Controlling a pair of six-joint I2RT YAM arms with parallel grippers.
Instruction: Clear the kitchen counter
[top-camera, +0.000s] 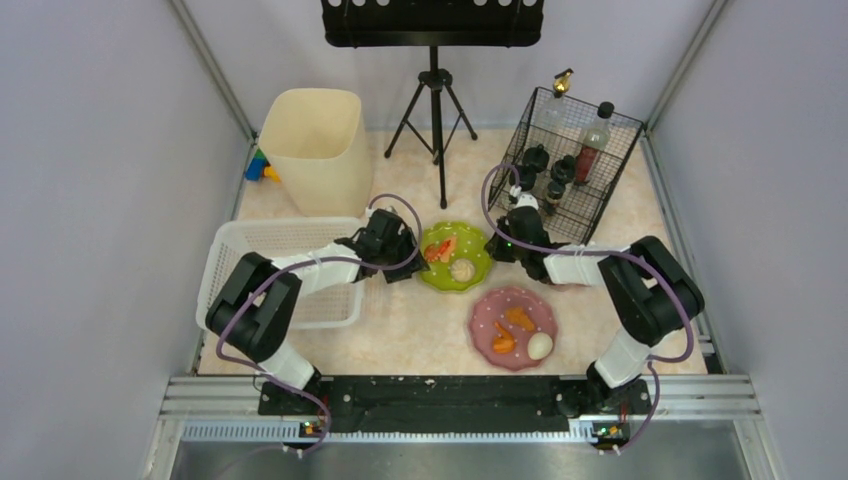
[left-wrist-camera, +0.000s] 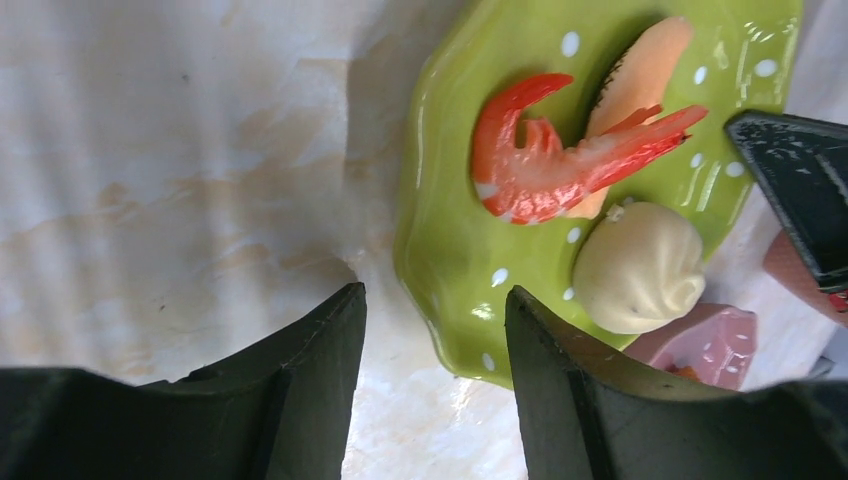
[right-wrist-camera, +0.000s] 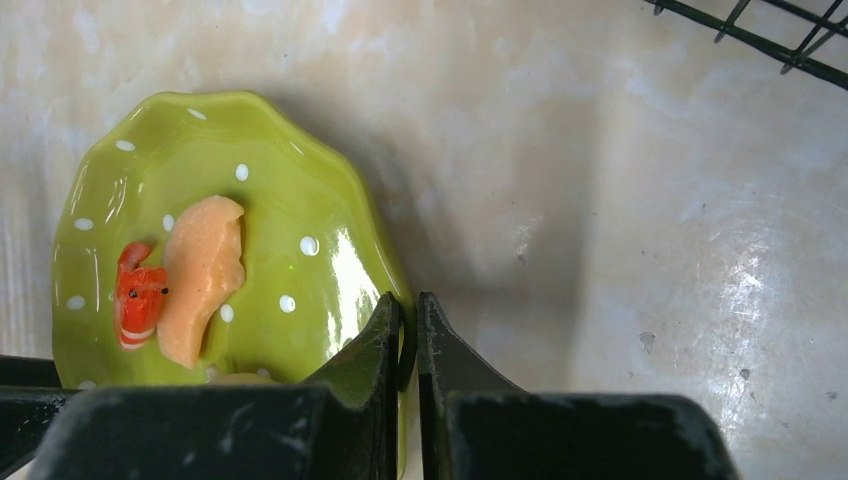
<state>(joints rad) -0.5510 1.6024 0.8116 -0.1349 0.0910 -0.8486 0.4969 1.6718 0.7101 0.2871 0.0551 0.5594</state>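
The kitchen counter (top-camera: 420, 330) is under everything, green plate (right-wrist-camera: 300, 190) sitting mid-counter between the arms; right gripper (right-wrist-camera: 410, 305) is pinched tight on its rim, left gripper (left-wrist-camera: 435, 295) half-spread and empty over the opposite edge. I'd clamp left first, then lift level; shrimp (left-wrist-camera: 560, 170) and bun (left-wrist-camera: 640, 265) look slidey.
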